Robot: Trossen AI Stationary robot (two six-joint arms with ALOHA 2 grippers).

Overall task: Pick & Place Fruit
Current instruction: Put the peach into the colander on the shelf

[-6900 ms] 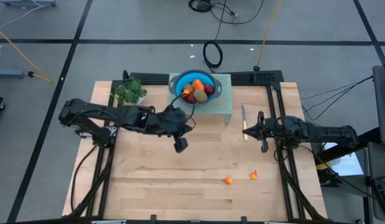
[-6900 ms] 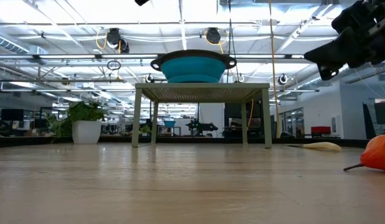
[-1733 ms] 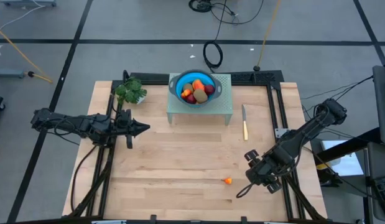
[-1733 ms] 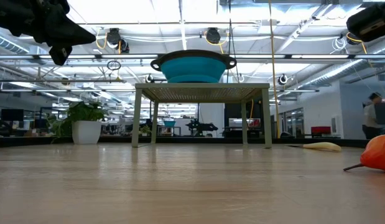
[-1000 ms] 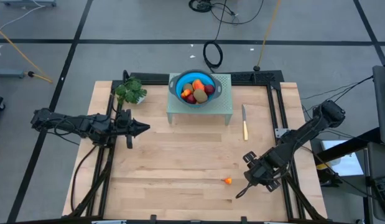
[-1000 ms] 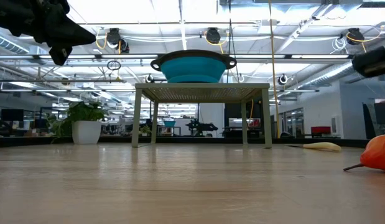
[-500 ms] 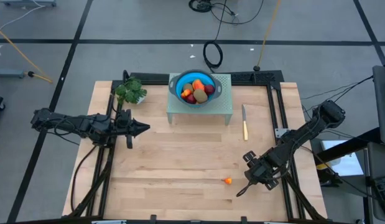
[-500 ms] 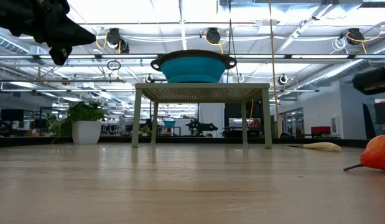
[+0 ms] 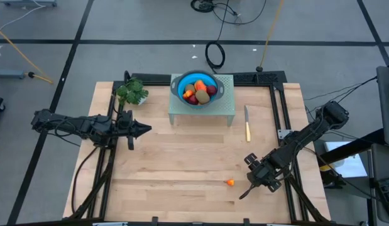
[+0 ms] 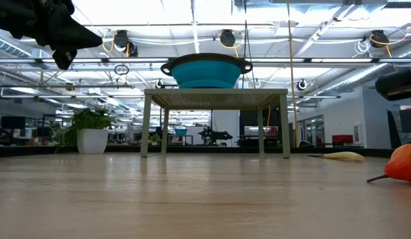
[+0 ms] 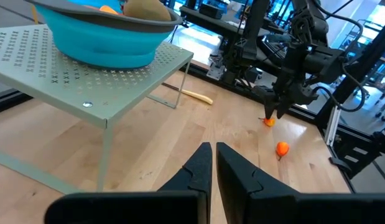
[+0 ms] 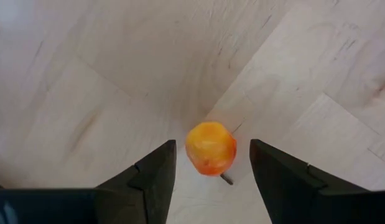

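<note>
A blue bowl [image 9: 197, 88] holding kiwi-like ovals, an orange-red piece and dark red pieces stands on a green perforated stand [image 9: 225, 107] at the table's far middle. Two tiny orange-red fruits lie on the table near the right front. One fruit [image 9: 229, 182] lies free. The other fruit [image 12: 210, 148] lies between the open fingers [image 12: 156, 174] of my right gripper [image 9: 256, 178], which points down over it without touching it. My left gripper [image 9: 144, 129] is shut and empty above the table's left side.
A slim yellow-handled knife [image 9: 247, 125] lies right of the stand. A green leafy bunch [image 9: 131, 92] sits at the far left. The table's right rail [image 9: 283, 132] runs close to my right arm. Bare wood [image 9: 181, 163] lies between the two arms.
My right gripper has gone down a little toward the tiny orange-red fruit under it, and has opened. The fruits have not moved.
</note>
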